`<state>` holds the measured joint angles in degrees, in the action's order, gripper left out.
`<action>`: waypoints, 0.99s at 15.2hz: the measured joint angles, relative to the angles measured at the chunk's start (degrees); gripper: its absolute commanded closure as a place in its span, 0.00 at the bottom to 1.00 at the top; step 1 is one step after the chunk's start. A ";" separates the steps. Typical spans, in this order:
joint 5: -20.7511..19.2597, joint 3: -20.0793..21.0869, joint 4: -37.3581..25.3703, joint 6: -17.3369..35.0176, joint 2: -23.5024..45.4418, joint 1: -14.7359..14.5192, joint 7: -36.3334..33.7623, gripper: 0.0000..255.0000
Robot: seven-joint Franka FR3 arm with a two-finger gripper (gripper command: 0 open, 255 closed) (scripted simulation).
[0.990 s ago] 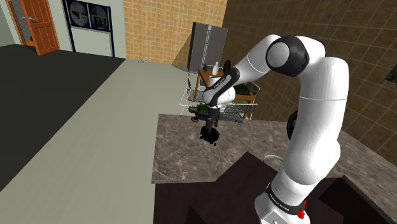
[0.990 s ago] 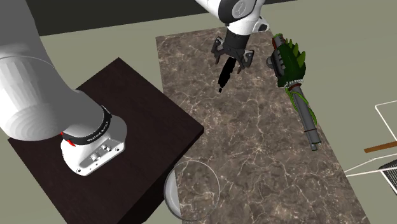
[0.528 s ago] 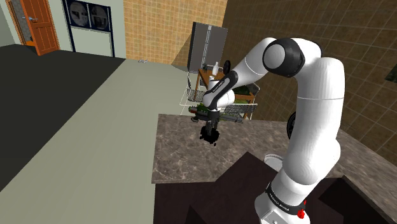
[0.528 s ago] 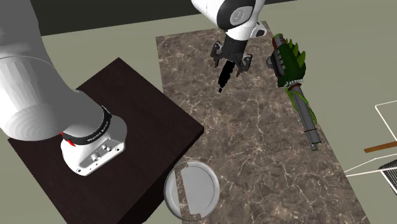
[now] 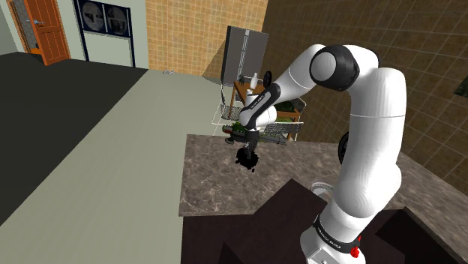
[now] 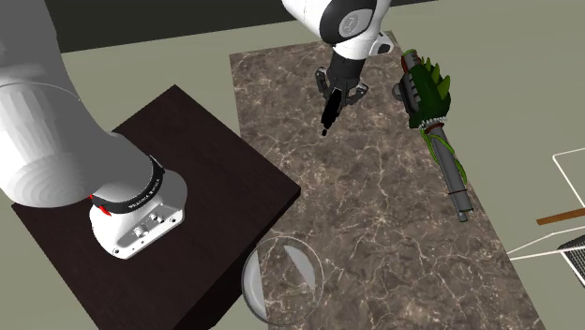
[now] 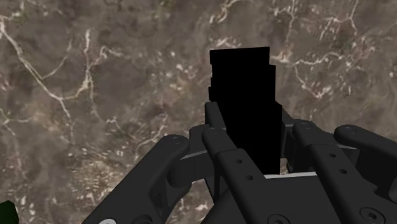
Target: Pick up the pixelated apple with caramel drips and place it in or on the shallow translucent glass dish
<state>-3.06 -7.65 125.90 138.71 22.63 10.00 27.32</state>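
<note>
The pixelated apple [image 7: 242, 89] is drawn as a plain black, stepped block. It stands on the brown marbled table [image 6: 375, 216] near the far end, in the second exterior view. My black gripper [image 7: 249, 137] comes down on it from above, and both fingers [image 7: 215, 130] press against its sides. In the second exterior view the gripper [image 6: 335, 97] is narrowed around the block [image 6: 327, 117]. From the shoulder view the gripper [image 5: 247, 156] hangs low over the table. The shallow translucent dish [image 6: 283, 279] lies at the table's near edge beside the stand, far from the gripper.
A long green spiky thing with a grey handle [image 6: 429, 98] lies along the table's right side in the second exterior view. White-framed wire chairs stand behind the table. The dark stand [image 6: 206, 178] borders the table's left side.
The fingers stood spread wide either side of the black block and have now come together on it. The arm has hardly moved.
</note>
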 measured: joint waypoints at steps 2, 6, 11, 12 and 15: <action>0.00 0.00 -0.01 0.01 0.01 0.00 0.00 1.00; -0.04 -0.02 0.08 -0.38 -0.40 -0.03 0.00 1.00; -0.33 -0.24 0.13 -3.17 -3.24 -0.12 0.11 1.00; -0.38 -0.24 0.04 -3.88 -3.86 -0.22 0.00 1.00; -0.61 -0.35 0.17 -5.75 -5.88 -0.34 -0.03 1.00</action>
<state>-3.67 -8.00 126.07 132.96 16.75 9.66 27.29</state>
